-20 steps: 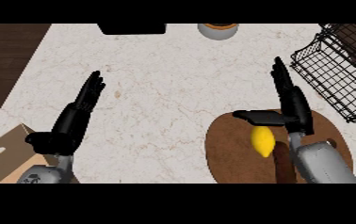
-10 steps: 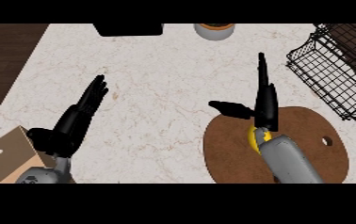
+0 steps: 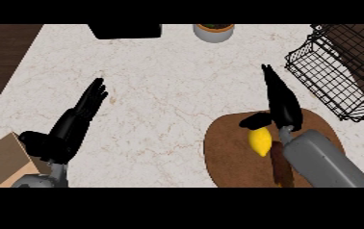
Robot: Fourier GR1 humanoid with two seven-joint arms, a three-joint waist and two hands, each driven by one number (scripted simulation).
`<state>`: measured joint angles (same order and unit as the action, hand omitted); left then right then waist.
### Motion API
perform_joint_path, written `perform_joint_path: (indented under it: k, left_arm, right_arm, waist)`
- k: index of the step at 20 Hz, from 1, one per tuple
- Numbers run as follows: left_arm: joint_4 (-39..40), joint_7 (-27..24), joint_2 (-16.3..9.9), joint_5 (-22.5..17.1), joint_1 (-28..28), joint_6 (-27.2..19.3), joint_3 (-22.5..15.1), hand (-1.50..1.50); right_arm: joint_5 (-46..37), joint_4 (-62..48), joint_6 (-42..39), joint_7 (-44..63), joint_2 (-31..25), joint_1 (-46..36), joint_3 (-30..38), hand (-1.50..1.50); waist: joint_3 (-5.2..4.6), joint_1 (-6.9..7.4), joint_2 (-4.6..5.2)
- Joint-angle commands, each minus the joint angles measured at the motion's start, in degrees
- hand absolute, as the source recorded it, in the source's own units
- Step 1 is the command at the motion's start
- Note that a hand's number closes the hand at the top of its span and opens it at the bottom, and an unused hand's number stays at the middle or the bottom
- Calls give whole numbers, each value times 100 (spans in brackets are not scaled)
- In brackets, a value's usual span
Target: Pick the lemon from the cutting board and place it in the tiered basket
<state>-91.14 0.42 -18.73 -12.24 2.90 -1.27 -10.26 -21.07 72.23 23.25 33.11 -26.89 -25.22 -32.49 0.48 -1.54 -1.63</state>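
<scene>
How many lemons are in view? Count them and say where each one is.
1. The lemon lies on the round cutting board at lower right, just under the thumb of the right robot hand. The forearm could hide more of the board.

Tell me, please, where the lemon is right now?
In the head view the lemon lies on the round cutting board at lower right, just below the right hand, with the tiered basket farther right.

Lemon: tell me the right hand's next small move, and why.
Probably lower the right hand and curl its fingers round the lemon. The hand is open above the cutting board, thumb beside the lemon's top, nothing held yet, so the tiered basket must wait.
</scene>
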Motion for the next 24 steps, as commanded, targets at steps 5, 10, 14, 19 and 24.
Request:
perform_joint_path:
  k: [5,10,14,19,24]
  left_arm:
    - [342,-19,160,87,-23,-69,-147,0]
    - [417,-265,402,214,-236,-194,-327,0]
    - [609,-336,209,97,-156,-12,-156,0]
    - [518,-202,289,271,40,-255,-241,0]
    - [589,-217,175,10,48,-82,-78,0]
  right_arm:
    - [-67,754,-2563,2784,-76,-983,-860,-150]
    - [183,1579,-3398,4461,179,-1375,-864,-150]
    - [176,1817,-3469,5153,355,-1521,-883,-150]
    - [-141,1589,-3576,5099,-91,-1393,-827,-150]
    - [-301,1202,-3430,5207,240,-1022,-893,-150]
  waist:
    - [-127,-36,39]
    - [-83,-24,71]
    - [-82,-9,92]
    - [-69,-21,109]
    - [-74,0,120]
